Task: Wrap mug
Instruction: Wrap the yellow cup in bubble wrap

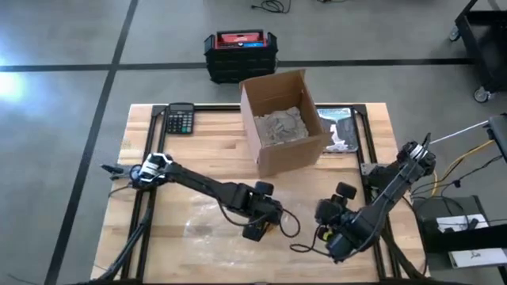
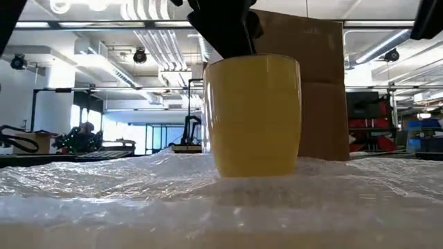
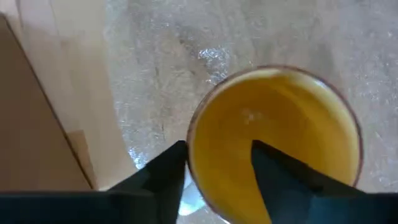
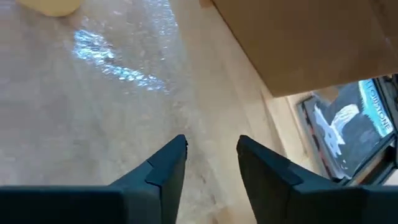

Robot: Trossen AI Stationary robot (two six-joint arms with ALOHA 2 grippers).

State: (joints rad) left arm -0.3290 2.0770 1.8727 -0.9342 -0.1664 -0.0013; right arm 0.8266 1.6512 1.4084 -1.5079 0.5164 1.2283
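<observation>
Low view puts the yellow mug (image 2: 252, 116) upright on a sheet of bubble wrap (image 2: 208, 200), directly in front of the cardboard box (image 2: 318, 90), with a dark arm coming down onto its rim from above. From the left wrist view, the left pincer (image 3: 217, 165) straddles the mug's wall, one finger (image 3: 163, 171) outside the rim and the other inside the yellow bowl, but it is open around that rim. Seen from overhead, this pincer (image 1: 257, 226) lies on the near side of the box, over the clear wrap (image 1: 206, 218) spread on the wooden tabletop (image 1: 198, 158); the mug itself is mostly hidden under the arm there.

The right pincer (image 1: 329, 229) sits to the right of the left one, also on the near side of the box, off the mug. Its fingers (image 4: 165, 165) stand moderately apart with nothing between them, above bare wood beside the wrap's edge.

Beside the box lie a calculator (image 1: 180, 119) on its left and a printed booklet (image 1: 339, 131) on its right. Beyond the box, on the floor, rests a black case with a red lid (image 1: 240, 54).
</observation>
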